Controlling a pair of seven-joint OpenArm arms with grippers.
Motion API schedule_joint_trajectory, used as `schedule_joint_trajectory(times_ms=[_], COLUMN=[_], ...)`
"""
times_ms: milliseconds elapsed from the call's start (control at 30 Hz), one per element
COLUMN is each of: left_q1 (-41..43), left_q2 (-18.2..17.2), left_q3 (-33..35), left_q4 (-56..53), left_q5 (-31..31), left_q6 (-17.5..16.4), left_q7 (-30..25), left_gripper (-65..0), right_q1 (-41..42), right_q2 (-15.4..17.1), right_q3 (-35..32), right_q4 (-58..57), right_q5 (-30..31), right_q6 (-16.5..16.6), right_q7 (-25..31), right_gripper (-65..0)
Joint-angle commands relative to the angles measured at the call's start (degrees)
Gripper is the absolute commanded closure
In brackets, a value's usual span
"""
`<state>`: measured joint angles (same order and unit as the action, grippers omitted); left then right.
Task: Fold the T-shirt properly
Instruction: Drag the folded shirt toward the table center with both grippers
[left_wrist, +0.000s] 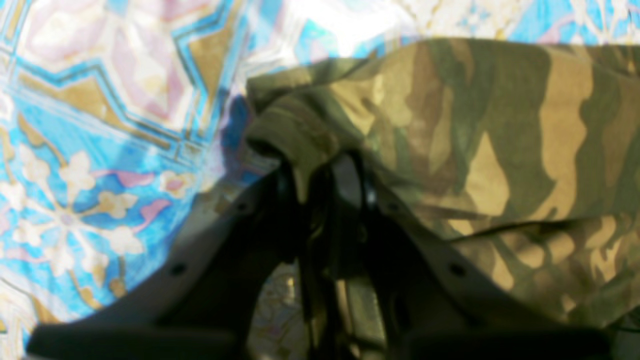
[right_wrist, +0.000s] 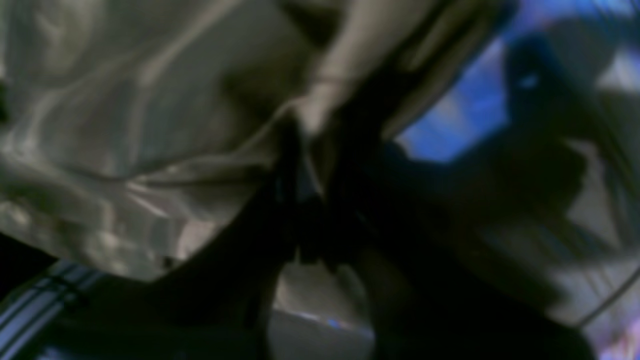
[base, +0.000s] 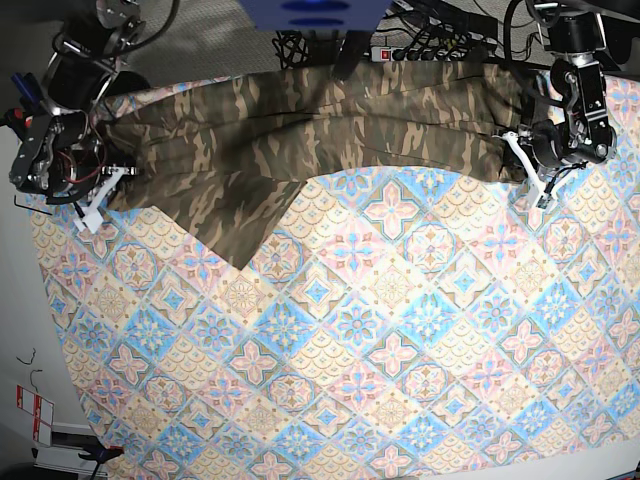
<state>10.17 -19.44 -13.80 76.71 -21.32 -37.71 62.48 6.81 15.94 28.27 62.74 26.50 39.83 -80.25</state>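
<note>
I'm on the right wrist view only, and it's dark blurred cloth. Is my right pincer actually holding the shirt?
Observer: Yes. In the base view the right pincer is shut on the T-shirt at one end.
Operator: And the other arm?
Observer: The left pincer is shut on a bunched edge of cloth at the opposite end.
Operator: How does the shirt lie between them?
Observer: Stretched in a long band across the far side of the tablecloth, with one flap hanging toward the near side, closer to the right pincer.

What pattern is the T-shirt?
T-shirt: camouflage in olive, brown and tan, clearest in the base view.
</note>
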Motion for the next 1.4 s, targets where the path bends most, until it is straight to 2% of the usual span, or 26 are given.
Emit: schedule_joint_trajectory(times_ms=[0, 100, 267, 367, 533, 767, 933, 1067, 1167, 1367], left_q1=[-0.55, -1.95, -4.33, -6.26, -9.52, -16.28, -21.82, -23.76, -25.78, -29.30], left_q2=[3.31, 3.31, 3.22, 2.87, 2.87, 2.78, 2.43, 2.52, 2.52, 2.61], left_q3=[1.80, 0.66, -2.86, -5.76, -8.13, -8.31, -11.47, -13.32, -13.49, -16.57], left_q4=[-1.67, -1.67, -1.76, -1.76, -1.85, -6.77, -15.30, -15.92, -15.92, -16.00], left_q5=[-4.22, -4.22, -4.13, -1.49, 4.75, 9.06, 11.52, 16.71, 19.78, 20.93], left_q6=[-2.29, -2.29, -2.29, -2.29, -2.29, -2.29, -2.29, -2.29, -2.29, -2.29], left_q7=[-1.16, -0.63, -0.19, 1.30, 2.01, 2.27, 1.21, -1.60, -1.51, -1.60], left_gripper=[-6.4, -6.4, -6.3, -6.3, -6.3, -6.3, -6.3, -6.3, -6.3, -6.3], right_q1=[1.59, 3.43, 8.09, 9.85, 12.84, 18.47, 21.63, 23.92, 25.85, 26.82], right_q2=[1.42, 1.42, 1.15, 1.07, 1.07, 1.42, 1.42, 1.42, 1.42, 1.42], right_q3=[0.34, 0.52, 4.21, 5.27, 5.27, 5.00, 5.35, 6.15, 10.72, 12.65], right_q4=[0.86, 0.86, 0.86, 0.86, -0.45, -16.72, -20.23, -20.23, -20.23, -20.23], right_q5=[0.71, -1.93, -12.66, -16.44, -16.96, -17.49, -23.91, -26.90, -29.18, -32.88], right_q6=[0.17, 0.17, 0.17, 0.17, 0.17, 0.17, 0.17, 0.17, 0.17, 0.17], right_q7=[0.25, 0.25, 0.38, 1.70, 3.54, 11.10, 17.08, 18.93, 19.37, 23.50], right_gripper=[-1.4, -1.4, -1.4, -1.4, -1.4, -1.4, -1.4, -1.4, -1.4, -1.5])
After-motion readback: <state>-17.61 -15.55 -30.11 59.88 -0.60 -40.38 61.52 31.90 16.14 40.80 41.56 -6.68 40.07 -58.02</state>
